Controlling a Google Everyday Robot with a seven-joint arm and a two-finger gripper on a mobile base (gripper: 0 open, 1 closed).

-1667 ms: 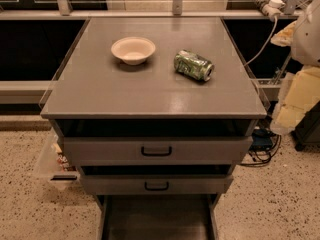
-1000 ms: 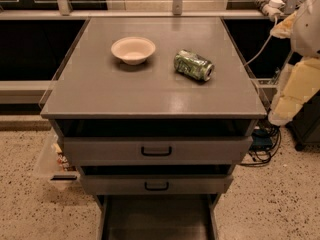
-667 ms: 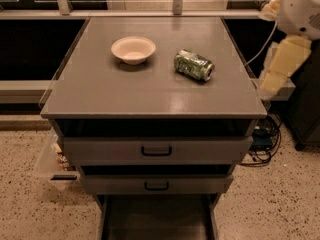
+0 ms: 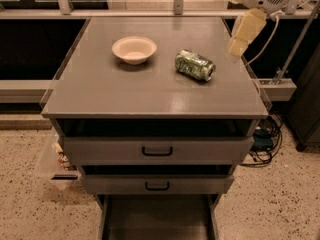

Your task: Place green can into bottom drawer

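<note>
The dented green can (image 4: 195,65), lying sideways on the cabinet top (image 4: 150,95) right of the beige bowl (image 4: 134,49), looks light, thin-walled and roll-prone, best pinched across its middle by the gripper (image 4: 243,32) hovering beyond the right edge, its jaws wide open.

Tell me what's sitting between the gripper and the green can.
Nothing: the camera view shows only bare grey cabinet top between the gripper, hanging above the top's right edge, and the green can lying on its side.

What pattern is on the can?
The green can is mottled green and white, camera view; gripper hangs to its right.
</note>
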